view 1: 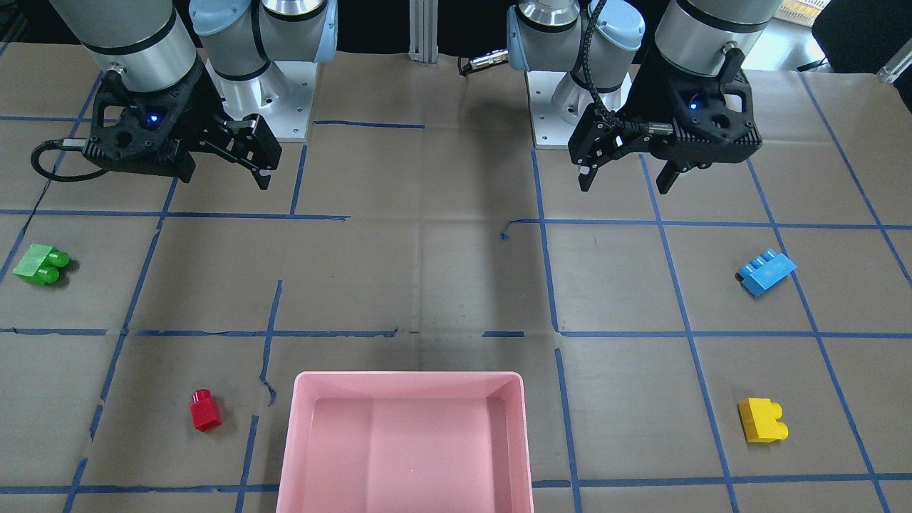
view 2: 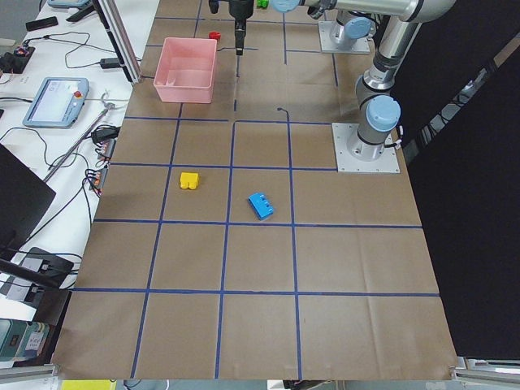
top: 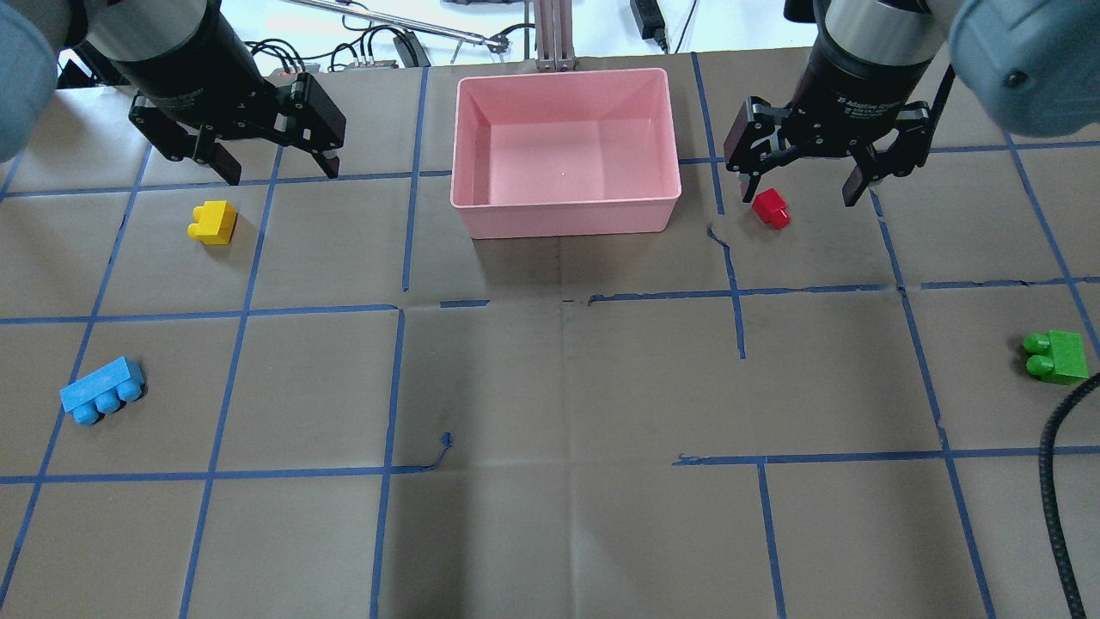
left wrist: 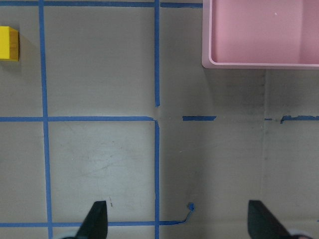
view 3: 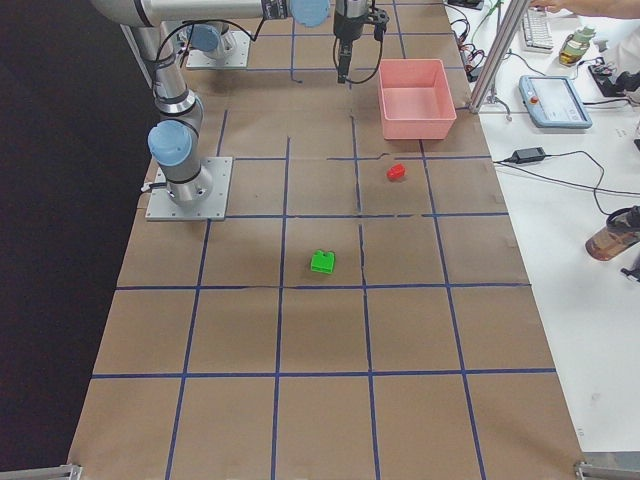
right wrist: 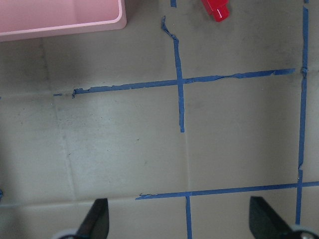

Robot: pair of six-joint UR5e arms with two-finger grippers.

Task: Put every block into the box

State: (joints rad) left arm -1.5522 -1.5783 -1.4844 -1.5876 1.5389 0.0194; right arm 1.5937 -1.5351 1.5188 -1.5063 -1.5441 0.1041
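Note:
The pink box (top: pixel 563 215) stands empty at the far middle of the table; it also shows in the front view (view 1: pixel 406 381). The yellow block (top: pixel 213 222) and blue block (top: pixel 101 389) lie on my left side. The red block (top: pixel 771 207) and green block (top: pixel 1057 356) lie on my right side. My left gripper (top: pixel 279 163) is open and empty, hanging above the table behind the yellow block. My right gripper (top: pixel 797 185) is open and empty, hanging above the table by the red block. The left wrist view shows the yellow block (left wrist: pixel 9 44); the right wrist view shows the red block (right wrist: pixel 217 9).
Brown paper with a blue tape grid covers the table. A black cable (top: pixel 1061 481) hangs at the overhead view's right edge. Both arm bases (view 1: pixel 563 107) stand at the robot's side of the table. Operator devices (view 2: pixel 53 97) lie beyond the table's far edge.

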